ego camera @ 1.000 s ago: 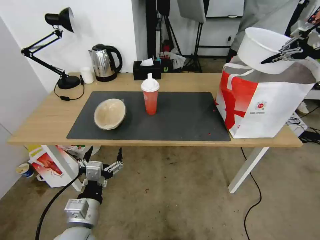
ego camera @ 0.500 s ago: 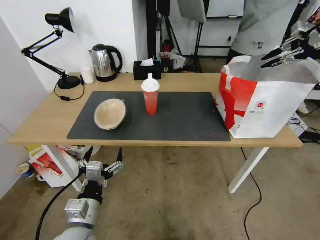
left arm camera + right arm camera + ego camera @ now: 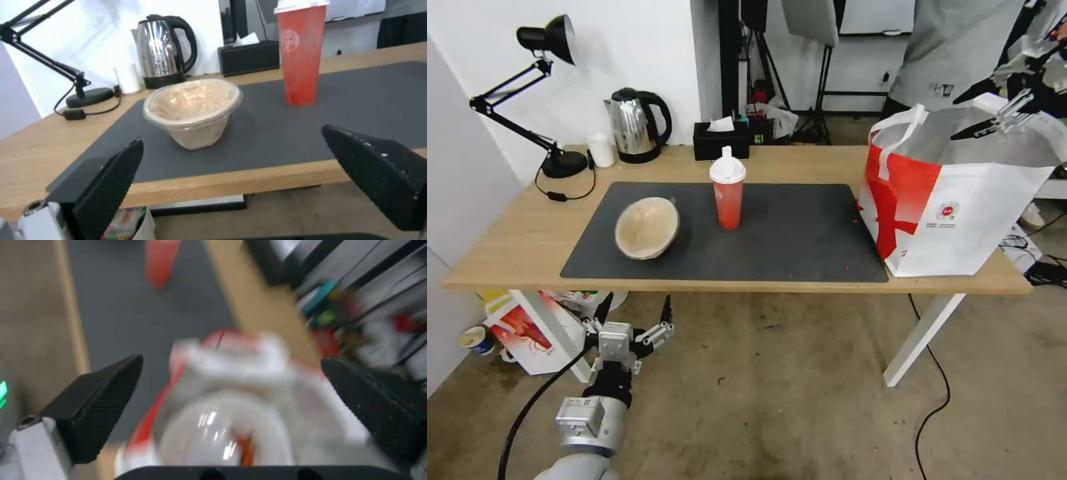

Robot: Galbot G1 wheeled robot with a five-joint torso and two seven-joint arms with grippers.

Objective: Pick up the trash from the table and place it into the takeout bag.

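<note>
On the long light-wood table (image 3: 507, 260) with dark grey mat: beige paper-pulp bowl (image 3: 647, 227) and red drink cup with white lid (image 3: 728, 189) at centre, big white-and-red takeout bag (image 3: 954, 200) at right with white round plastic bowl (image 3: 222, 433) inside, right gripper (image 3: 994, 107) above at upper right, jaws wide open and empty, left gripper (image 3: 630, 317) at lower left below the table edge, also wide open, empty.

right gripper (image 3: 990, 110) sits raised at two o'clock in the head view, jaws spread wide. left gripper (image 3: 634, 313) hangs low at seven o'clock, jaws apart.
</note>
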